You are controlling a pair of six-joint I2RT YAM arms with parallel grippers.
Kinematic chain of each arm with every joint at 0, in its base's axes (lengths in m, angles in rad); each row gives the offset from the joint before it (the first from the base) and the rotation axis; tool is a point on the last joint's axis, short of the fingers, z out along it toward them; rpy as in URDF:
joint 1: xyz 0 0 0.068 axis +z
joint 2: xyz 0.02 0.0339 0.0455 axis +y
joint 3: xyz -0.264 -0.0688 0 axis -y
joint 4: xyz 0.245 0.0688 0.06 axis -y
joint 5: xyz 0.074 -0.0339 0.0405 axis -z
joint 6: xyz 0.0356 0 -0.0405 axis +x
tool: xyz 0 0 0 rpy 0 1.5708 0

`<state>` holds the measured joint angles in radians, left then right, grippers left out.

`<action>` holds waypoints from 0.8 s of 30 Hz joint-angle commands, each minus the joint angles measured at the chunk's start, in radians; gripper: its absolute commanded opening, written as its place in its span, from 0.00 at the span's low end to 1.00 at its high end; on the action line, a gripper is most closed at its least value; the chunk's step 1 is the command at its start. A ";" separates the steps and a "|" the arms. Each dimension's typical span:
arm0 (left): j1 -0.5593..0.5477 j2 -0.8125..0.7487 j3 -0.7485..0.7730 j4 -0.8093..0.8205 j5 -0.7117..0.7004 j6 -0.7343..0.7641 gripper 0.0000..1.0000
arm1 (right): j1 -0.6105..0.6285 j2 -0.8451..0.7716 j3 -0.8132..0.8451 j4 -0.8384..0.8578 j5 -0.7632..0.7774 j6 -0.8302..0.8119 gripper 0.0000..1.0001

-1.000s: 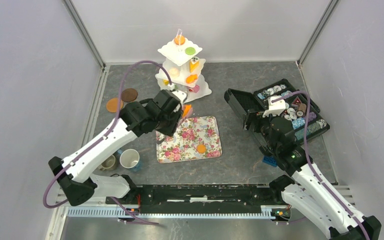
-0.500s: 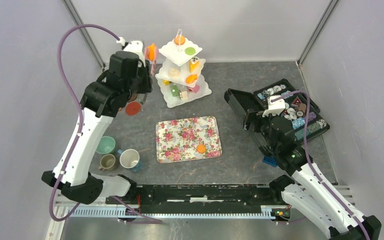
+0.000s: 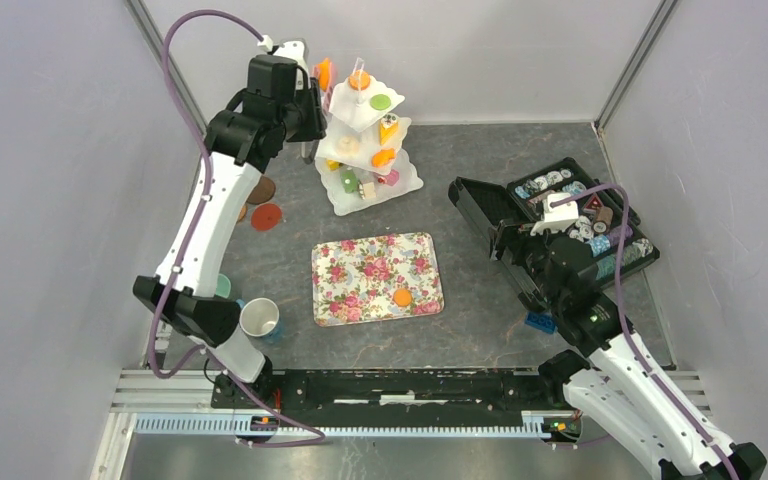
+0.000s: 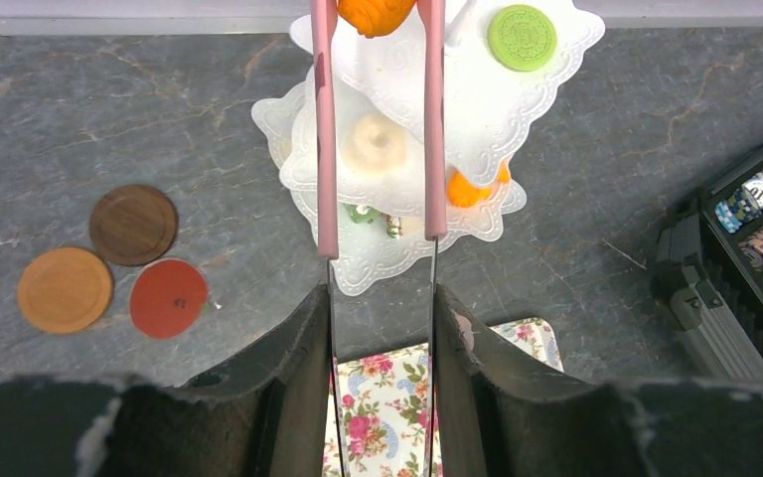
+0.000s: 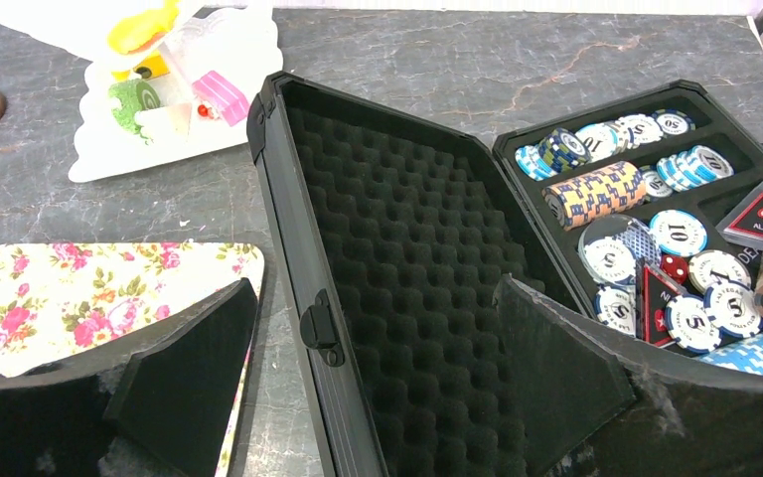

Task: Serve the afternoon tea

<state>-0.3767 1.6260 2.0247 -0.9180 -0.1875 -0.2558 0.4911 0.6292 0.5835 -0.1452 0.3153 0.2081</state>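
My left gripper (image 3: 305, 105) is shut on pink-tipped metal tongs (image 4: 326, 149). The tongs pinch an orange toy cake (image 4: 376, 12), also seen in the top view (image 3: 324, 72), held high at the left edge of the top tier of the white three-tier stand (image 3: 407, 185). The tiers carry a green biscuit (image 4: 522, 36), a cream cake (image 4: 375, 144) and other small cakes. An orange biscuit (image 3: 402, 297) lies on the floral tray (image 3: 360, 290). My right gripper (image 5: 378, 368) is open and empty over the black case's foam lid (image 5: 397, 248).
Tan (image 4: 65, 289), brown (image 4: 133, 225) and red-orange (image 4: 168, 298) saucers lie left of the stand. A white cup (image 3: 259, 318) and a partly hidden teal cup (image 3: 222, 286) sit front left. The open black case of discs (image 3: 580, 225) and a blue brick (image 3: 538, 322) are at the right.
My left arm lifted the tongs and orange cake from above the tray up and back, now to the stand's top tier. The right arm has hardly moved.
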 commanded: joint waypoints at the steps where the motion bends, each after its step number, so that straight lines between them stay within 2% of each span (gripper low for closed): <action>1: 0.005 0.040 0.087 0.076 0.059 -0.029 0.23 | 0.004 -0.010 0.047 0.008 -0.001 0.002 0.98; 15: 0.009 0.136 0.078 0.073 0.008 -0.022 0.27 | 0.004 -0.003 0.058 0.004 -0.009 0.006 0.98; 21: 0.010 0.122 0.041 0.071 0.002 -0.025 0.36 | 0.004 -0.005 0.050 0.006 -0.005 0.006 0.98; 24: 0.009 0.108 0.033 0.071 0.003 -0.025 0.46 | 0.004 0.003 0.049 0.009 -0.008 0.006 0.98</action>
<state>-0.3725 1.7737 2.0609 -0.9016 -0.1665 -0.2558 0.4911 0.6277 0.5941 -0.1532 0.3141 0.2119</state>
